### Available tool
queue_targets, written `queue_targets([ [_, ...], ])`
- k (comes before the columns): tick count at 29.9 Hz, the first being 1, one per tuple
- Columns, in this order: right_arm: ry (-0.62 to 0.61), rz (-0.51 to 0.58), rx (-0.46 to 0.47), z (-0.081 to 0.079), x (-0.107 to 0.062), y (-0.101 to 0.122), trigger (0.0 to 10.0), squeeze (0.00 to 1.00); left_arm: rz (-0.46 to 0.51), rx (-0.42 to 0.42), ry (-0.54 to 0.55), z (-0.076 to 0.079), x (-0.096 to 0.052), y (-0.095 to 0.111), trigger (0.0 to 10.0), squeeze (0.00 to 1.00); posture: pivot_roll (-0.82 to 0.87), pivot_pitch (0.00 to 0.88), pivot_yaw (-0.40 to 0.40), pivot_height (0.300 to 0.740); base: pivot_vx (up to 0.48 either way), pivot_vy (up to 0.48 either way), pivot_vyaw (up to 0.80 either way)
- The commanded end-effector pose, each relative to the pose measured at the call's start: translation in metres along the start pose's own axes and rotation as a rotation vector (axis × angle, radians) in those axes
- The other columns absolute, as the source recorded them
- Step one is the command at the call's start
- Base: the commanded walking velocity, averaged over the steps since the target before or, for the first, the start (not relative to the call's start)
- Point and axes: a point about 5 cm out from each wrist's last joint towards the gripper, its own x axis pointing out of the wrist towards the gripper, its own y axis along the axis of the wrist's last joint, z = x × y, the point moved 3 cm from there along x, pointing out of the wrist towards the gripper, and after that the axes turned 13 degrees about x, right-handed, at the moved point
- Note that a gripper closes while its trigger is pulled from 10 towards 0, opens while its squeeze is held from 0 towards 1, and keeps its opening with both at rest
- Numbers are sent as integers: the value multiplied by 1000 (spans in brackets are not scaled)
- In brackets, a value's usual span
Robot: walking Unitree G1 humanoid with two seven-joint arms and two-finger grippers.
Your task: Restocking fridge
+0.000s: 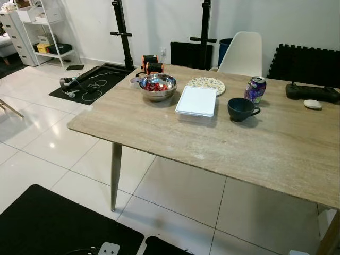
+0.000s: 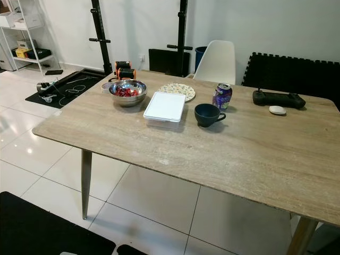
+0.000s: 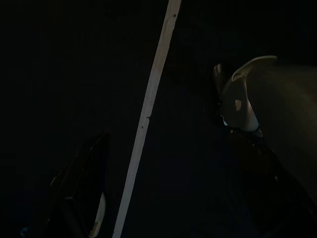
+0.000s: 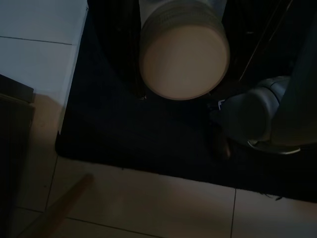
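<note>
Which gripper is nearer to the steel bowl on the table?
Probably left. The bowl sits toward the table's left end. The left gripper hangs low over the dark mat, on the bowl's side; the right gripper hangs low too, further across.

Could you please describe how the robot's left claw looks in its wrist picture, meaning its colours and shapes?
The left wrist view is very dark, so little detail can be made out. The left claw has long black fingers that narrow toward the tip. One finger carries a small pale patch low on its inner side. Cables and other markings are too dark to tell.
</note>
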Motion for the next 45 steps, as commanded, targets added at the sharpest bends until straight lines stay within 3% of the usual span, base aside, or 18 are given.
queue_targets([
  [1,-8,3,9,0,0,-1,10000,0,-10,7,-13,7,1,-1,10000,0,-34,0,1,740,0,0,0],
  [19,-16,9,3,0,0,1,10000,0,-24,6,-4,5,0,-5,10000,0,-26,0,1,740,0,0,0],
  [45,-21,11,1,2,0,3,10000,0,-15,11,-8,5,1,0,10000,0,-27,0,2,740,-285,0,0],
])
